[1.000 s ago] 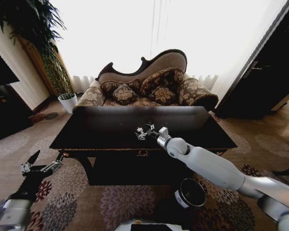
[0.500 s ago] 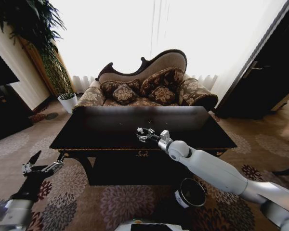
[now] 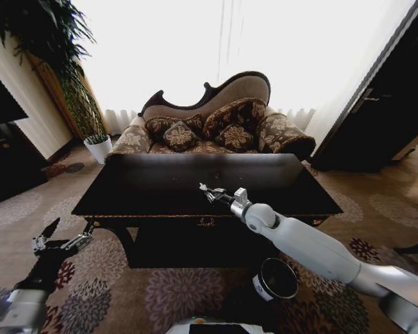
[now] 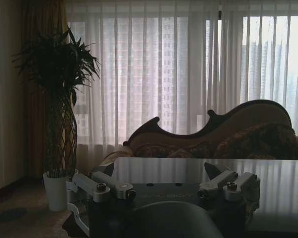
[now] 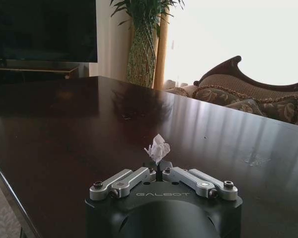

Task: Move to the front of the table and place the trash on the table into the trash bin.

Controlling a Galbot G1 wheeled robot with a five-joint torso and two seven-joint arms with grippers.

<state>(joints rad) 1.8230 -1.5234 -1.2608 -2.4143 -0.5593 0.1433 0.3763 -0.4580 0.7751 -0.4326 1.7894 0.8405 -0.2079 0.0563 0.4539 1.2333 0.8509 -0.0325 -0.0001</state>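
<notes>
paper scrap [image 5: 158, 148], white and crumpled, sits pinched between the closed fingers of the right gripper [image 3: 207, 191] above the table [image 3: 153, 195], near its front middle. pick-up looks done, so the carry is the step in hand. the next move calls for swinging back and down to the trash bin [image 3: 275, 278] (on the carpet, far lower). left gripper [image 3: 61, 241] hangs spread open beside the table's left corner.

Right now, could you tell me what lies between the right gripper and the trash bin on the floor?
In the head view, the table's front edge and the right arm's forearm lie between the right gripper, shut on a paper scrap, and the trash bin.
</notes>
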